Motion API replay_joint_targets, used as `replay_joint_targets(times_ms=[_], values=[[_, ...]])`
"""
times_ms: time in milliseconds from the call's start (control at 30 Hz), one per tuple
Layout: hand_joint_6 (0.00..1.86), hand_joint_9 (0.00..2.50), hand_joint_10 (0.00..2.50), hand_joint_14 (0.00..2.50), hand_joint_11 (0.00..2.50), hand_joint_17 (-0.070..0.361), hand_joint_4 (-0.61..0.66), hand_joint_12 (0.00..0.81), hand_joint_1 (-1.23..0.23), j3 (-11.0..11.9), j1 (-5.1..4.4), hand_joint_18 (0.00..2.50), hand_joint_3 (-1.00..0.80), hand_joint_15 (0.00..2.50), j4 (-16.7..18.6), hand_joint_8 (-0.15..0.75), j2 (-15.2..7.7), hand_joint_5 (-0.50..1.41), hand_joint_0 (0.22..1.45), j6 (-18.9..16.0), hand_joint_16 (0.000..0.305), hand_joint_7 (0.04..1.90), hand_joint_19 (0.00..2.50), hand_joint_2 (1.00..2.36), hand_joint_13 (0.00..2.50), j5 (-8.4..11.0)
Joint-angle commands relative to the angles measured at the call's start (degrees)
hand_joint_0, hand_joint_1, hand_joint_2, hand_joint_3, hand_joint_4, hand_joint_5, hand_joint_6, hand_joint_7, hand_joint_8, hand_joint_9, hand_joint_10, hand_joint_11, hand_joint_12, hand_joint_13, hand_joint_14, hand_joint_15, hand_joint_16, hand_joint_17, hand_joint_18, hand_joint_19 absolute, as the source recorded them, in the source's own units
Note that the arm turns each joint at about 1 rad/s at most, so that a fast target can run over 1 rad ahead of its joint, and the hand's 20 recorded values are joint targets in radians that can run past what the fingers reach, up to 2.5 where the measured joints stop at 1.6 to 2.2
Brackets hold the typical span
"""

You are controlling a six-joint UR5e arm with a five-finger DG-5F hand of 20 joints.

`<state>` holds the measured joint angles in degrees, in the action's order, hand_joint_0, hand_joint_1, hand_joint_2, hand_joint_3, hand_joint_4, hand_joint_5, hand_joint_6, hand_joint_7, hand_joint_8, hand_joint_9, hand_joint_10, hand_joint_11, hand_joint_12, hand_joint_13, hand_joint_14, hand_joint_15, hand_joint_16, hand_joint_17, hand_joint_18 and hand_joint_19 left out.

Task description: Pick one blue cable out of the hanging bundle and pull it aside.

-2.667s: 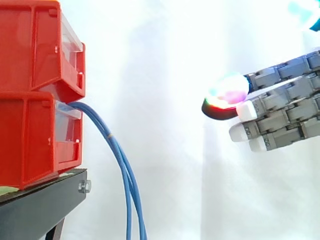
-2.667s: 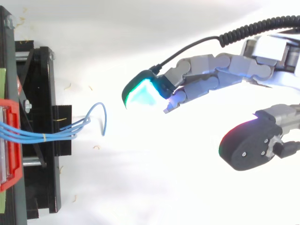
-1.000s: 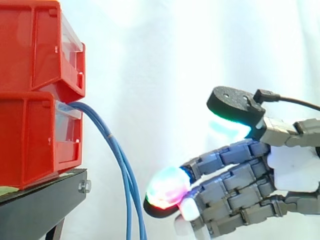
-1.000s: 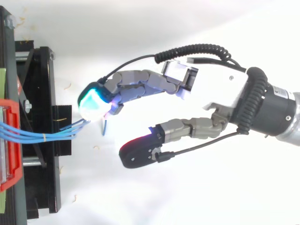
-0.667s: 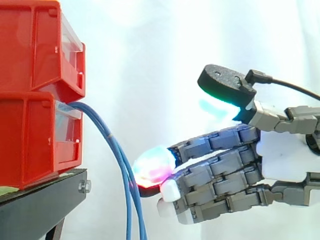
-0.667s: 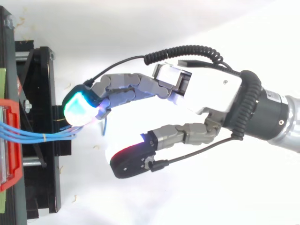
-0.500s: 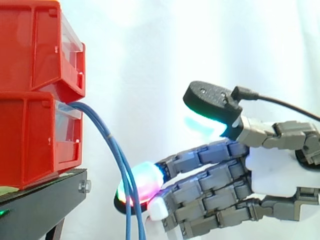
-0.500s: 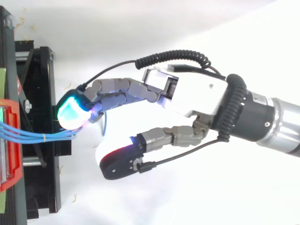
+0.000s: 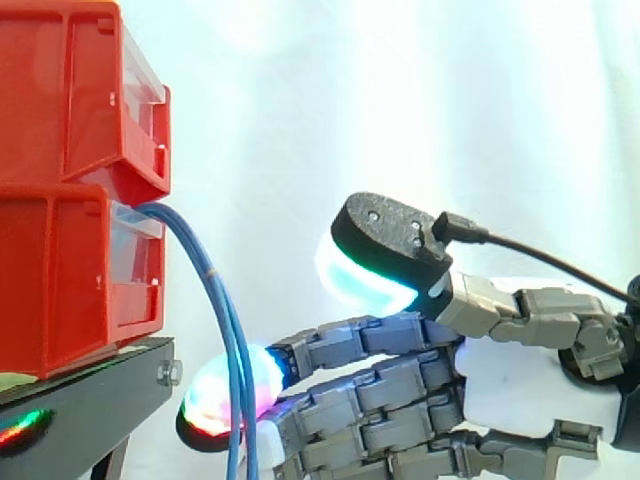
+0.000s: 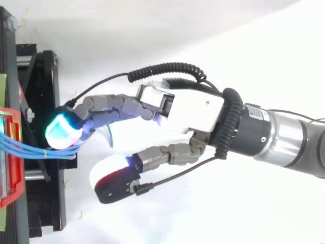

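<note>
The blue cables (image 9: 213,300) are spilling from the mouth of the lower red bin (image 9: 70,270) at the left of the side view and hanging in a tight bundle toward the bottom edge, just off the black stand (image 9: 80,420). In the top view the blue cables (image 10: 30,149) are running in from the left edge across the stand (image 10: 43,101), with one loose strand (image 10: 108,134) curling out below the fingers.

The hand (image 9: 505,385) is lying nearly level across the lower right, released, its fingers stretched out almost straight. A glowing fingertip (image 9: 205,402) is sitting right at the bundle, the cables crossing in front of it; whether it is pressing on them cannot be told. The thumb (image 9: 385,245) is standing well apart above, and in the top view the hand (image 10: 188,112) is holding it wide of the bundle. Nothing is pinched.

By this reading the task is at the picking-out step, with the pull aside not yet begun. The next move is calling for a fingertip to part one cable from its neighbours and for the thumb to close against it, without gathering the whole bundle. The upper red bin (image 9: 70,90) and the white curtain (image 9: 400,100) are framing the scene.
</note>
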<state>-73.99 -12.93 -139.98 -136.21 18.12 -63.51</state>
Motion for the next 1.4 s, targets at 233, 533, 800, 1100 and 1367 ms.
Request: replay_joint_targets(times_ms=[233, 533, 800, 1100, 1367], values=[[0.5, 0.54, 0.01, 0.01, 0.48, 0.133, 0.37, 0.385, -0.56, 0.8, 0.28, 0.35, -0.49, 0.36, 5.4, 0.336, -3.1, -0.16, 0.49, -0.8, 0.059, 0.84, 0.26, 1.0, 0.49, -1.71], [0.5, 0.66, 0.01, 0.01, 0.5, 0.12, 0.35, 0.357, -0.6, 0.9, 0.28, 0.46, -0.47, 0.37, 5.4, 0.327, -3.1, -0.1, 0.54, -2.4, 0.053, 1.08, 0.29, 1.0, 0.57, -2.76], [0.5, 0.69, 0.01, 0.01, 0.51, 0.117, 0.32, 0.356, -0.6, 2.9, 0.28, 0.48, -0.46, 0.38, 4.4, 0.324, -3.1, -0.09, 0.56, -2.8, 0.052, 1.14, 0.31, 1.0, 0.59, -3.2], [0.5, 0.69, 0.01, 0.01, 0.51, 0.118, 0.35, 0.361, -0.59, 5.1, 0.19, 0.5, -0.46, 0.38, 1.1, 0.325, -3.5, -0.1, 0.55, -2.6, 0.053, 1.06, 0.32, 1.0, 0.6, -3.38], [0.5, 0.73, 0.01, 0.01, 0.52, 0.116, 0.32, 0.356, -0.57, 5.1, 0.36, 0.51, -0.45, 0.38, 4.6, 0.324, -6.1, -0.08, 0.56, -3.4, 0.052, 1.18, 0.32, 1.0, 0.61, -3.29]])
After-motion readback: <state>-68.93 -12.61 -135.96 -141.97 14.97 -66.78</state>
